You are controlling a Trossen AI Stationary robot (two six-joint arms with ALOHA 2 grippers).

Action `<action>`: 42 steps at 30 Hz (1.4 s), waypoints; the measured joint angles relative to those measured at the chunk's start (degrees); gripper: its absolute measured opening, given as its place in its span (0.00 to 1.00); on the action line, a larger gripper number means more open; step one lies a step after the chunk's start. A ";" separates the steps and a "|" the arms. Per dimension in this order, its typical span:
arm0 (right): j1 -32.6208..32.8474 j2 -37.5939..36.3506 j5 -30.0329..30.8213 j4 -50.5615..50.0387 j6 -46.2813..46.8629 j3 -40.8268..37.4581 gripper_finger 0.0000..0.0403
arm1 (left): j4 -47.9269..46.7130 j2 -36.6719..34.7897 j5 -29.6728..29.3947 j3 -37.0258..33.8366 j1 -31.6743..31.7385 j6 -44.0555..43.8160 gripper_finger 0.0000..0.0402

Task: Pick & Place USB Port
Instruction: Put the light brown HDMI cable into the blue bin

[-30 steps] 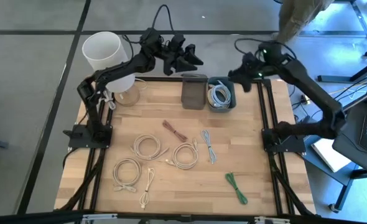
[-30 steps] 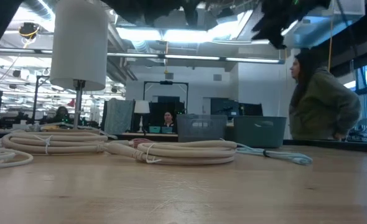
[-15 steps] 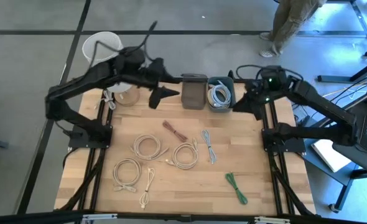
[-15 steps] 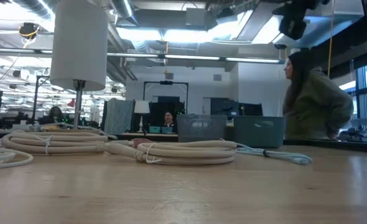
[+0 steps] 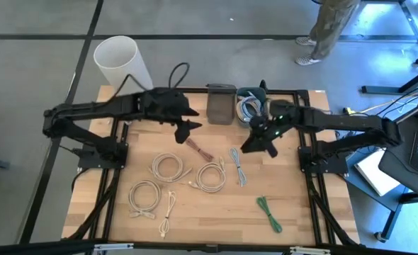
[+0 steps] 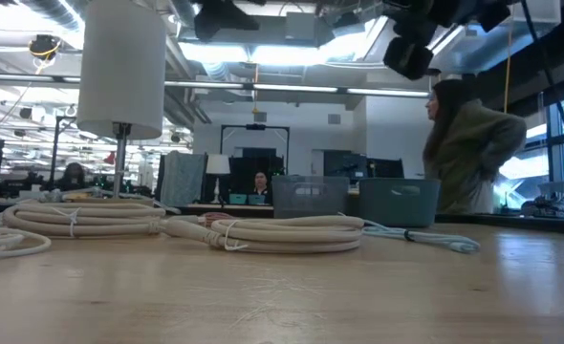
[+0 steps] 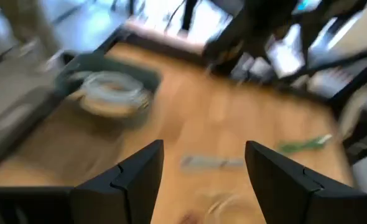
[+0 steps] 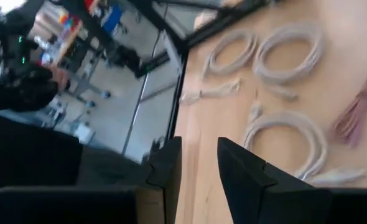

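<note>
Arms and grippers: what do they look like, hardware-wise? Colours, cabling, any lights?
Both arms are black, slim jointed links on black bases bolted to the table's black side rails. The left gripper and right gripper each have two flat, dark, wedge-shaped fingers. A loose black cable loops up behind the left arm. A small green light shows on the right arm's wrist.

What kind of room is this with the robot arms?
Probably a robotics lab inside a big open office. A wooden table holds coiled cables between two robot arms, with rows of desks and computer monitors behind under bright ceiling lights, and a person standing by.
</note>
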 joint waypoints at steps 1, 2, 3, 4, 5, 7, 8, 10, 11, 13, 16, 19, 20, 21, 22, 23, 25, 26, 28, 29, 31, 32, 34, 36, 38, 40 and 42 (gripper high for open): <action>0.90 0.75 -0.02 -0.04 0.10 -0.04 0.26 | 5.06 -1.40 0.62 -3.44 0.00 -1.38 0.55; 1.66 1.48 -0.04 0.02 0.19 0.17 0.26 | 9.97 -2.94 0.71 -6.82 0.00 -2.69 0.55; 2.27 2.09 -0.04 -0.22 0.18 0.74 0.26 | 14.01 -4.71 0.72 -10.02 0.02 -4.04 0.55; 2.88 2.52 -0.02 -0.41 0.12 1.53 0.26 | 17.90 -6.67 0.51 -13.14 0.11 -5.34 0.55; 3.30 2.85 0.01 -0.33 -0.26 2.54 0.26 | 22.23 -8.62 0.26 -15.89 0.17 -6.45 0.55; 4.05 3.02 1.30 -0.30 -1.73 4.80 0.26 | 28.78 -13.00 -0.22 -20.35 0.20 -8.09 0.55; 4.30 3.12 2.53 -0.48 -2.80 6.12 0.26 | 30.91 -15.12 -0.31 -21.92 0.15 -8.45 0.55; 4.69 3.36 4.92 -3.35 -5.17 8.70 0.26 | 32.51 -18.67 -0.31 -24.00 0.09 -8.69 0.55; 4.92 3.71 6.11 -4.90 -6.54 10.11 0.26 | 32.51 -20.18 -0.29 -24.64 -0.04 -8.68 0.55; 5.24 4.55 7.52 -9.34 -9.04 12.41 0.26 | 32.09 -22.66 0.26 -25.10 -0.38 -8.12 0.55; 5.70 7.15 7.61 -15.26 -10.77 15.04 0.26 | 32.28 -25.24 1.70 -25.06 -0.95 -6.61 0.55; 7.12 10.89 8.83 -20.95 -13.25 16.85 0.26 | 31.66 -27.22 2.68 -25.08 -1.14 -5.12 0.55; 7.78 12.36 9.76 -22.36 -13.86 17.20 0.26 | 31.81 -27.65 3.33 -25.06 -1.14 -4.54 0.55; 8.44 13.96 10.37 -23.17 -14.51 17.44 0.26 | 31.84 -28.07 3.75 -25.06 -1.14 -3.77 0.55; 9.17 15.61 10.56 -23.33 -14.86 17.53 0.26 | 31.67 -28.37 3.83 -25.06 -1.14 -3.23 0.55; 9.76 17.20 10.58 -22.85 -14.91 17.55 0.26 | 31.73 -28.61 3.84 -25.06 -1.14 -2.87 0.55; 10.97 20.41 10.58 -22.16 -14.52 17.57 0.26 | 31.75 -28.98 3.81 -25.06 -1.14 -2.05 0.55; 11.46 22.03 10.60 -21.68 -13.84 17.59 0.26 | 31.77 -29.08 3.80 -25.06 -1.14 -1.52 0.55; 12.44 24.93 10.46 -20.83 -12.40 17.59 0.26 | 31.53 -29.26 3.75 -25.06 -1.14 -1.20 0.55; 12.89 26.22 10.16 -19.44 -11.54 17.59 0.26 | 31.57 -29.30 3.75 -25.06 -1.14 -1.18 0.55; 13.81 28.30 9.00 -16.62 -10.20 17.59 0.26 | 31.09 -29.34 3.74 -25.06 -1.14 -0.92 0.55; 14.35 29.14 8.74 -14.68 -9.75 17.59 0.26 | 30.54 -29.32 3.74 -25.06 -1.14 -0.56 0.55; 15.39 30.32 8.44 -11.80 -9.27 17.59 0.26 | 29.50 -29.31 3.72 -25.06 -1.14 -0.12 0.55; 16.09 31.11 8.19 -10.24 -9.76 17.62 0.26 | 29.19 -29.29 3.72 -25.06 -1.14 -0.12 0.55; 16.55 32.01 8.23 -10.35 -10.48 17.62 0.26 | 29.12 -29.29 3.69 -25.06 -1.14 -0.49 0.55; 16.93 33.23 8.15 -10.32 -11.96 17.62 0.27 | 29.15 -29.29 3.67 -25.06 -1.14 -0.53 0.55; 17.19 34.67 6.93 -9.13 -14.83 17.62 0.30 | 29.13 -29.29 3.65 -25.06 -1.14 -0.55 0.55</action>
